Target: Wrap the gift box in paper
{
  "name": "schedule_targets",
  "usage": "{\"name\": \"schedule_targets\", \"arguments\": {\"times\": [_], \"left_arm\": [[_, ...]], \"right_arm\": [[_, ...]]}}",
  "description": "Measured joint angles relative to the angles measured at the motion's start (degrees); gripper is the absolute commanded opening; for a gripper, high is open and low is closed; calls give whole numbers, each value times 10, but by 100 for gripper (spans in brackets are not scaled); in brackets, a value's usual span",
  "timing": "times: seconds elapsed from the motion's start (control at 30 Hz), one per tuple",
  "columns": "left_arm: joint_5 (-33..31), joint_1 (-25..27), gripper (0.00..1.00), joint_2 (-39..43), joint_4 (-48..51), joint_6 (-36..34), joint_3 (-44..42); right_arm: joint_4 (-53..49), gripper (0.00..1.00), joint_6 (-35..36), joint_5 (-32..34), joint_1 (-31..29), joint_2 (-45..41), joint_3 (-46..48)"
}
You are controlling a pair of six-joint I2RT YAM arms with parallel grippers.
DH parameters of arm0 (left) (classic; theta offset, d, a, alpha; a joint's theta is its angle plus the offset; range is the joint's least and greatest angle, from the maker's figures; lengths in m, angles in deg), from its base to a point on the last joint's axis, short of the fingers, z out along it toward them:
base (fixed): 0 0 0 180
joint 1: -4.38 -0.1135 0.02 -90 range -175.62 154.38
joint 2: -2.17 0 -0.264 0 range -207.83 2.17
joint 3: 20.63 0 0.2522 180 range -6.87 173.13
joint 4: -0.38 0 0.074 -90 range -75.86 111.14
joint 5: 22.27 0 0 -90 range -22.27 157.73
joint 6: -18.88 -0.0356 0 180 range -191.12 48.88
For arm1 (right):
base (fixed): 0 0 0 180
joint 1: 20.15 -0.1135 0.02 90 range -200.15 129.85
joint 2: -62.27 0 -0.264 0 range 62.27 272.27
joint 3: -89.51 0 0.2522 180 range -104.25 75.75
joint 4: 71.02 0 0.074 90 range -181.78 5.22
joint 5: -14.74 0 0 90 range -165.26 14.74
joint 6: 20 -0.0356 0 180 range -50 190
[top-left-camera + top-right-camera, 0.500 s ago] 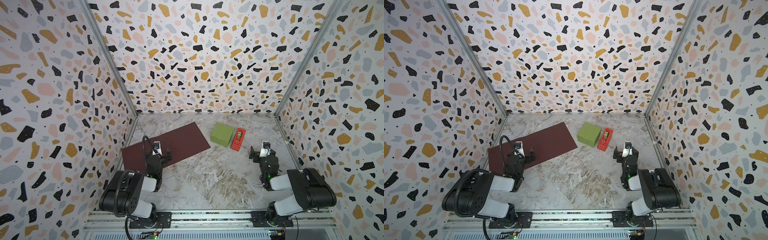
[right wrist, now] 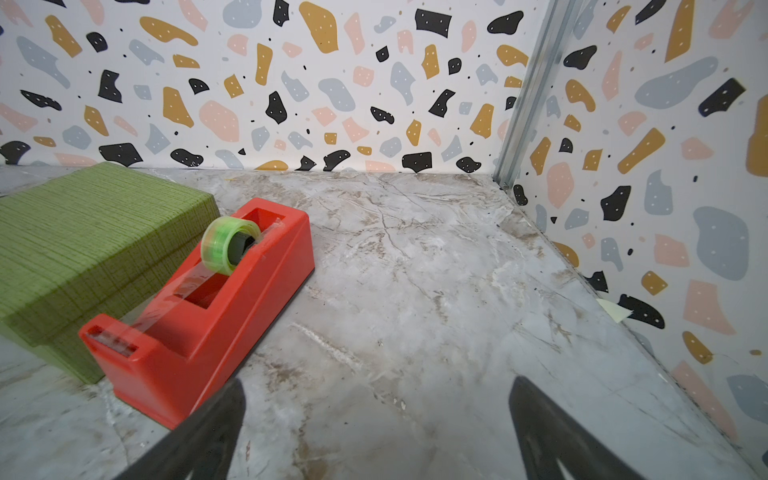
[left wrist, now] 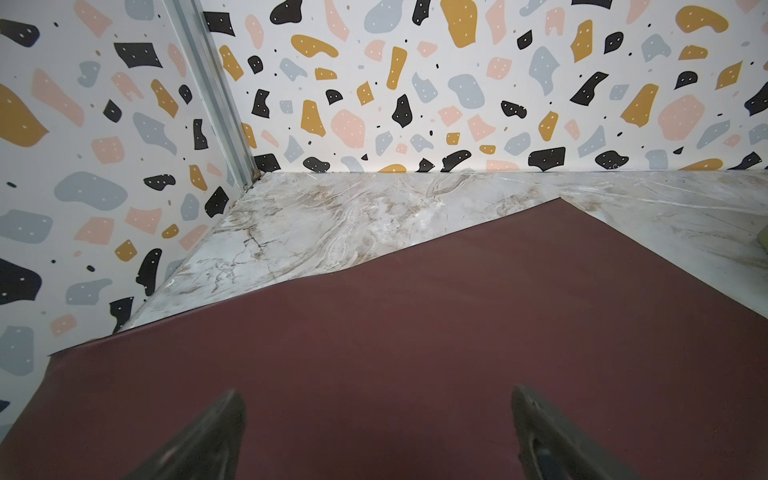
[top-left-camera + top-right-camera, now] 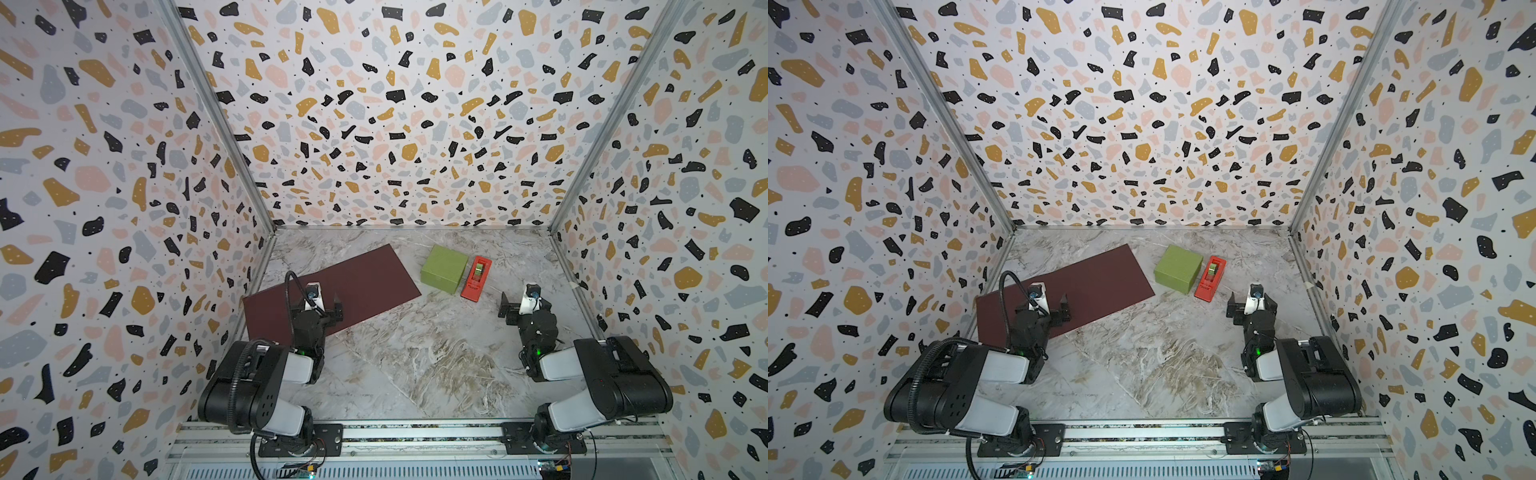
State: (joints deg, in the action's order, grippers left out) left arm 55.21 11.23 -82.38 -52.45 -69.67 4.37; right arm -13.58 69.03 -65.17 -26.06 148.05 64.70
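**A:** Where's the gift box (image 4: 444, 269)?

**B:** Toward the back of the counter (image 4: 415, 357), bare, nothing folded round it.

**A:** And the paper (image 4: 353, 282)?

**B:** Flat, maroon side up, to the box's left in both top views, its nearest corner close to the box.

**A:** Anything else?

**B:** A red tape dispenser (image 4: 476, 279), just beside the box's right side.

**A:** The arms?

**B:** The left fingers (image 3: 208, 436) are spread wide over the paper. The right fingers (image 2: 552, 432) are spread too, grasping nothing, to the right of the box past the dispenser.
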Motion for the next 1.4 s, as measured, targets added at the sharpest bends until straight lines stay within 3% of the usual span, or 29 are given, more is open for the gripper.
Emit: {"name": "schedule_targets", "arguments": {"times": [1.07, 1.17, 1.27, 1.4], "left_arm": [[-2, 0, 100, 3, 0, 2, 0], [-12, 0, 99, 38, 23, 10, 0], [-44, 0, 99, 121, 116, 33, 24], [-93, 0, 99, 216, 229, 116, 87]], "right_arm": [[-1, 99, 1, 10, -7, -2, 0], [-18, 99, 9, 35, -26, -33, 2], [-88, 99, 12, 64, -53, -109, -15], [-217, 97, -49, 59, -62, -206, -82]]}}
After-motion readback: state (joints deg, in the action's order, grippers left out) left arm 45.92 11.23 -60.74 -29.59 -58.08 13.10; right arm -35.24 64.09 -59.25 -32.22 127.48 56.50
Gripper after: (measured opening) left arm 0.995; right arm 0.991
